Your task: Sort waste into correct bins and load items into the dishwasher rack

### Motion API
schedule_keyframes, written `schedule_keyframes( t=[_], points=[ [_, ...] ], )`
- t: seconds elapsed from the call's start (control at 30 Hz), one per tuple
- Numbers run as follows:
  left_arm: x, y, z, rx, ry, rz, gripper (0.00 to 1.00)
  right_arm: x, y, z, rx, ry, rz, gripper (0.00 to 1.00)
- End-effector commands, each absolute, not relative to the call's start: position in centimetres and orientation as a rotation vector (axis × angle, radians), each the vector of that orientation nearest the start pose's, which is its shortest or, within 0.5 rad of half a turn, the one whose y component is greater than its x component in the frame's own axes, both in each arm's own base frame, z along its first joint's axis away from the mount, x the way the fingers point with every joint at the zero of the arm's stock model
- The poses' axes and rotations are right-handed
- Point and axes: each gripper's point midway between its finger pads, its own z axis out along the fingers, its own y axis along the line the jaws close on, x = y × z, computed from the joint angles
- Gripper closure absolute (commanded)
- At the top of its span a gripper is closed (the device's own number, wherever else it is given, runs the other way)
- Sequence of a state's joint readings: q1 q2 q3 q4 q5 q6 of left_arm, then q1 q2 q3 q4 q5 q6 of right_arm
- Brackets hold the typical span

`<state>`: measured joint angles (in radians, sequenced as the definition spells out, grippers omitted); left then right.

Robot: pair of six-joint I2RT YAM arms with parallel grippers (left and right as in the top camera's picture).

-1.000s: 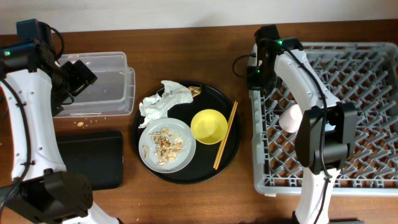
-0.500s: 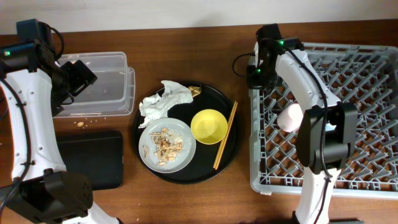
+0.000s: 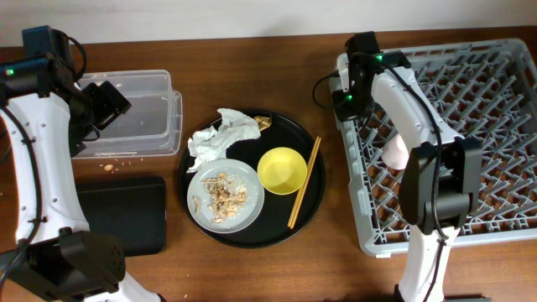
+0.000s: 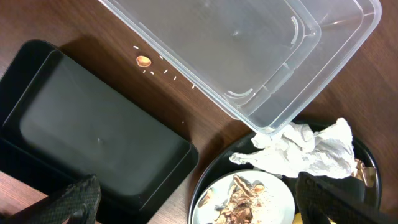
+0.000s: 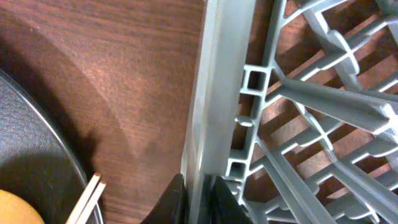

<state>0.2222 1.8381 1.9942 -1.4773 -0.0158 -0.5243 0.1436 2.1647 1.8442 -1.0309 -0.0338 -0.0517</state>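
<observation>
Dishwasher rack (image 3: 470, 101) has slid and skewed, its lower edge now further right in the overhead frame. My right gripper (image 5: 196, 199) pinches its left rim at upper centre. Judged: stiff, light, bulky plastic; the rim wall is the sound hold. Left gripper (image 4: 199, 205) spread wide, empty, beside clear tub (image 4: 249, 56).

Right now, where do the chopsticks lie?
In the overhead view, the chopsticks lie slanted on the right part of the round black tray, just right of the yellow bowl, with the dishwasher rack farther right.

Prob. robot lab: 2 arms (image 3: 42, 159) at wood table (image 3: 277, 268).
</observation>
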Motion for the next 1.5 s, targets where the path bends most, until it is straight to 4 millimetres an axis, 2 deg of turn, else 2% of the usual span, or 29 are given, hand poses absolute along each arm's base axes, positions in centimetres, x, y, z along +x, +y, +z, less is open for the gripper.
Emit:
schedule_keyframes(
  t=[0.0,0.1,0.2,0.3,0.37,0.43,0.47,0.53,0.6,0.7,0.77,0.8,0.83,0.97,1.07,1.13,1.23,1.4,1.47],
  points=[
    [37.1,9.0,24.3,-1.062,2.641,-0.032,0.01,47.9,8.5,7.6,-0.372,2.843,0.118,0.86],
    [37.1,9.0,24.3,-1.062,2.641,-0.032,0.01,48.8,8.3,8.5,-0.290,2.819,0.099,0.85],
    [37.1,9.0,24.3,-1.062,2.641,-0.032,0.01,49.4,8.4,9.5,-0.284,2.796,0.097,0.85],
    [37.1,9.0,24.3,-1.062,2.641,-0.032,0.01,49.6,8.4,10.6,-0.281,2.788,0.097,0.70],
    [37.1,9.0,24.3,-1.062,2.641,-0.032,0.01,49.7,7.9,11.8,-0.215,2.788,0.065,0.69],
    [37.1,9.0,24.3,-1.062,2.641,-0.032,0.01,49.7,7.9,13.3,-0.212,2.779,0.067,0.58],
    [37.1,9.0,24.3,-1.062,2.641,-0.032,0.01,49.8,7.9,14.6,-0.209,2.770,0.068,0.52],
    [37.1,9.0,24.3,-1.062,2.641,-0.032,0.01,49.5,7.7,18.6,-0.181,2.744,0.065,0.29],
    [37.1,9.0,24.3,-1.062,2.641,-0.032,0.01,48.8,7.6,21.6,-0.160,2.727,0.072,0.15],
    [37.1,9.0,24.3,-1.062,2.641,-0.032,0.01,46.3,8.4,26.2,-0.111,2.717,0.165,0.14],
    [37.1,9.0,24.3,-1.062,2.641,-0.032,0.01,43.9,9.7,28.8,-0.147,2.715,0.273,0.15],
    [37.1,9.0,24.3,-1.062,2.641,-0.032,0.01,43.3,10.6,30.2,-0.169,2.684,0.320,0.14],
    [37.1,9.0,24.3,-1.062,2.641,-0.032,0.01,42.1,12.4,31.8,-0.219,2.645,0.414,0.14],
    [37.1,9.0,24.3,-1.062,2.641,-0.032,0.01,39.4,15.9,34.5,-0.248,2.599,0.506,0.13],
    [37.1,9.0,24.3,-1.062,2.641,-0.032,0.01,37.9,17.4,35.2,-0.258,2.594,0.475,0.07],
    [37.1,9.0,24.3,-1.062,2.641,-0.032,0.01,36.2,18.2,34.7,-0.262,2.629,0.419,0.00],
    [37.1,9.0,24.3,-1.062,2.641,-0.032,0.01,34.3,19.3,32.6,-0.328,2.712,0.382,0.01],
    [37.1,9.0,24.3,-1.062,2.641,-0.032,0.01,31.2,22.9,28.1,-0.474,2.880,0.445,0.00],
    [37.1,9.0,24.3,-1.062,2.641,-0.032,0.01,31.3,24.6,26.6,-0.475,2.890,0.478,0.15]
  ],
)
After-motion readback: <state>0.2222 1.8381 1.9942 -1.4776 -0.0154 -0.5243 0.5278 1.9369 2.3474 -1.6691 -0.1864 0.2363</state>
